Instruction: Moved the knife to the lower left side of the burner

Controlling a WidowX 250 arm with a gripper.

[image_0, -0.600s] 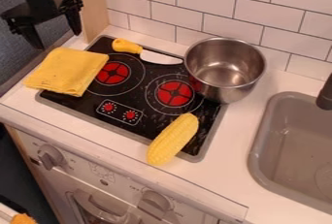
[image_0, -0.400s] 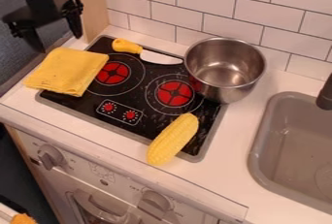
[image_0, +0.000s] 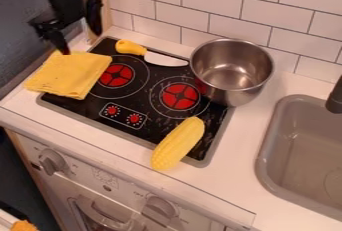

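The claw (image_0: pixel 81 43) is spread, holding nothing. The knife (image_0: pixel 165 59) lies toward 4 o'clock from it, handle (image_0: pixel 129 48) nearer, long side running from 10 to 4.

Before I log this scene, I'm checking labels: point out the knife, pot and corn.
Knife (image_0: pixel 155 58): camera view, blade, near the yellow handle.
Pot (image_0: pixel 232 73): camera view, its metal inside.
Corn (image_0: pixel 178 144): camera view, middle of its cob.

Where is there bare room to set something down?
The counter between cooktop and sink is bare; a smaller patch lies between the corn and the red dials. Knife and pot crowd the cooktop's back, the cloth its left.
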